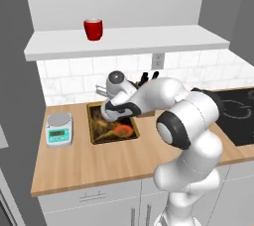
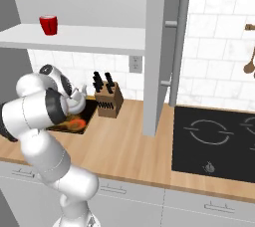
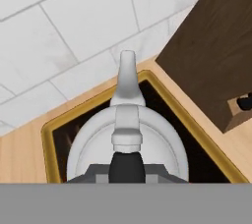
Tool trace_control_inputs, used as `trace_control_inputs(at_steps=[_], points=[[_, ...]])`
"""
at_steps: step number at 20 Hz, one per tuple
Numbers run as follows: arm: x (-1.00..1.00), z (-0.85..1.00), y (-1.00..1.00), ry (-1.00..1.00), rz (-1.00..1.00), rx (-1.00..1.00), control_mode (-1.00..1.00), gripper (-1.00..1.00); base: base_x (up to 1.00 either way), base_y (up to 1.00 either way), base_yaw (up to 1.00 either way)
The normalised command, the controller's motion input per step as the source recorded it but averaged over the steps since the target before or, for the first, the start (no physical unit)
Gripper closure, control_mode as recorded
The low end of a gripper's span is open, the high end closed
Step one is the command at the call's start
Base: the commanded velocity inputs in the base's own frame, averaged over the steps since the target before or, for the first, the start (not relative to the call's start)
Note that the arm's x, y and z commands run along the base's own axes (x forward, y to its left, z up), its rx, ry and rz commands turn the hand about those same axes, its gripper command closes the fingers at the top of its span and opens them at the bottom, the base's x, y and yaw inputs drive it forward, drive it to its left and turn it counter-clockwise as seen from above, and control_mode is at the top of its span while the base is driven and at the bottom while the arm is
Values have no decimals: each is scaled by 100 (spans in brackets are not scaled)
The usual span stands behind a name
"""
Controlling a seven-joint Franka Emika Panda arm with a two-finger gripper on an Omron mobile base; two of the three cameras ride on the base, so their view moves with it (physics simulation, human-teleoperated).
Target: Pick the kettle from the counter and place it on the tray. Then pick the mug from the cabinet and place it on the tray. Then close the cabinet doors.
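Note:
In the hand view I look straight down on the silver kettle (image 3: 128, 134), spout toward the tiled wall. My gripper (image 3: 126, 171) is shut on its black arched handle. The kettle sits within the back end of the dark tray (image 3: 54, 132) with the golden rim; I cannot tell whether it rests on the tray or hangs just above it. From the left base view my gripper (image 1: 113, 110) reaches down over the tray (image 1: 111, 131), and my arm hides most of the kettle. The red mug (image 1: 93, 28) stands on the cabinet's white shelf (image 1: 149, 41). A cabinet door (image 2: 158, 47) stands open.
A white-and-teal scale (image 1: 59, 128) sits left of the tray. A wooden knife block (image 2: 108, 99) stands just right of the tray by the wall. The black stovetop (image 2: 214, 141) lies further right. Bare wooden counter (image 1: 99, 163) stretches in front of the tray.

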Motion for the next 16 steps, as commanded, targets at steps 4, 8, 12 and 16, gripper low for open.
trace_control_inputs(at_steps=[4,8,12,16], points=[[25,-16,3,1,0,0,-100,100,0,0,0],[22,-17,3,4,0,0,-100,100,0,0,0],[19,-18,3,6,0,0,-100,100,0,0,0],[12,-19,0,9,0,0,-100,100,0,0,0]])
